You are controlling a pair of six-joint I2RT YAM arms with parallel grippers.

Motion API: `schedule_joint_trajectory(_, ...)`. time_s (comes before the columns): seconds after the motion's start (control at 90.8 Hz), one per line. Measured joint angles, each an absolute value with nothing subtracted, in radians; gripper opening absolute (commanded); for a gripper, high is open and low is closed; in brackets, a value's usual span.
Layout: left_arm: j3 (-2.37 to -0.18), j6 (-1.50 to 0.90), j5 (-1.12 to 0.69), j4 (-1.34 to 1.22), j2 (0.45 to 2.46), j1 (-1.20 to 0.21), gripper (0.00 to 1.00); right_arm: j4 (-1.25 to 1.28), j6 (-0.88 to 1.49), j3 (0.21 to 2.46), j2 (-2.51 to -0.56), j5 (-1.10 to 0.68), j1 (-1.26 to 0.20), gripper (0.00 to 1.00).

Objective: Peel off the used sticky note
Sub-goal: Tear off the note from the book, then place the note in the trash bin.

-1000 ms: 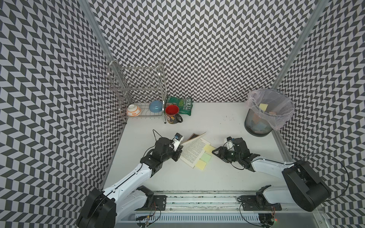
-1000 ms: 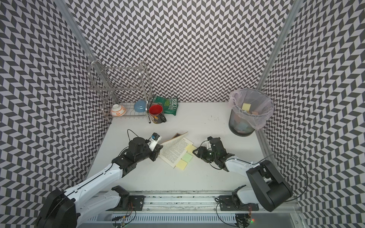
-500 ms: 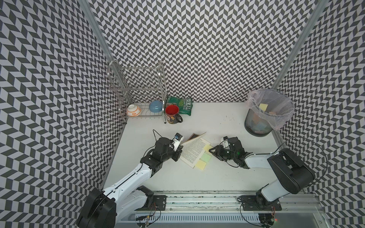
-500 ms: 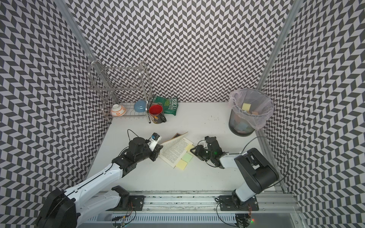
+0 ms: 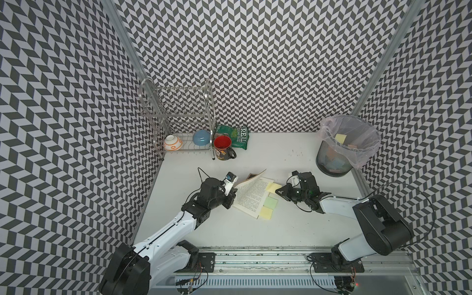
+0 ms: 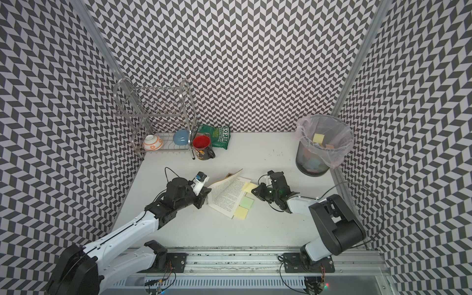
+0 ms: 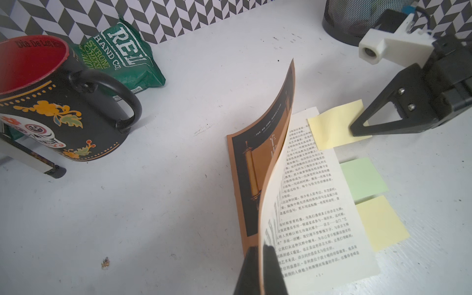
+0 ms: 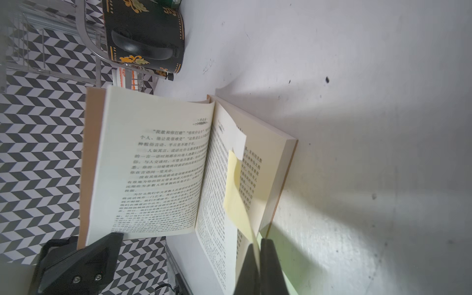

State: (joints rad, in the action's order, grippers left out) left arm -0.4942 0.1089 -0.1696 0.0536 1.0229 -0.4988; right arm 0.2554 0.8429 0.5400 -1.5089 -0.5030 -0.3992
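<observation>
An open book [image 5: 251,198] lies mid-table. My left gripper [image 7: 260,249] is shut on its orange cover and first pages [image 7: 279,120], holding them raised. Three sticky notes stick out from the page's outer edge: a pale yellow one [image 5: 271,187] at the far end, a green one [image 5: 270,203] and another yellow one [image 5: 266,212]. My right gripper [image 8: 258,244] is shut on the free edge of the far yellow note [image 8: 233,194], which curves up off the page while its other end is still stuck. In both top views the right gripper [image 6: 254,191] sits at that note [image 6: 248,187].
A lined mesh trash bin [image 5: 332,166] with discarded notes stands at the back right. A black and red mug [image 5: 224,149], a green snack bag [image 5: 237,135] and a dish rack [image 5: 178,115] holding two bowls stand at the back left.
The right jaws have closed onto the far yellow note, and the right arm's elbow has swung inward. The left arm has not moved and still holds the cover.
</observation>
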Motion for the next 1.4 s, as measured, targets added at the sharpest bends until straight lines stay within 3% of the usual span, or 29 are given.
schedule_joint_trajectory(0.419,-0.494,0.110,-0.159,0.055,1.023,-0.498,0.00,-0.070,0.633,0.629,-1.334,-0.505,-0.314,0.00)
schedule_joint_trajectory(0.771,-0.494,0.111,-0.161,0.055,1.021,-0.498,0.00,-0.325,0.570,1.081,-1.131,-0.305,-0.228,0.00)
schedule_joint_trajectory(0.98,-0.494,0.111,-0.162,0.055,1.021,-0.499,0.00,-0.423,0.529,1.356,-1.213,-0.153,-0.065,0.00)
schedule_joint_trajectory(1.179,-0.494,0.111,-0.162,0.055,1.021,-0.499,0.00,-0.501,0.474,1.586,-1.411,-0.044,0.097,0.00)
schedule_joint_trajectory(1.399,-0.494,0.111,-0.162,0.056,1.009,-0.499,0.00,-0.590,0.422,1.786,-1.647,0.071,0.157,0.13)
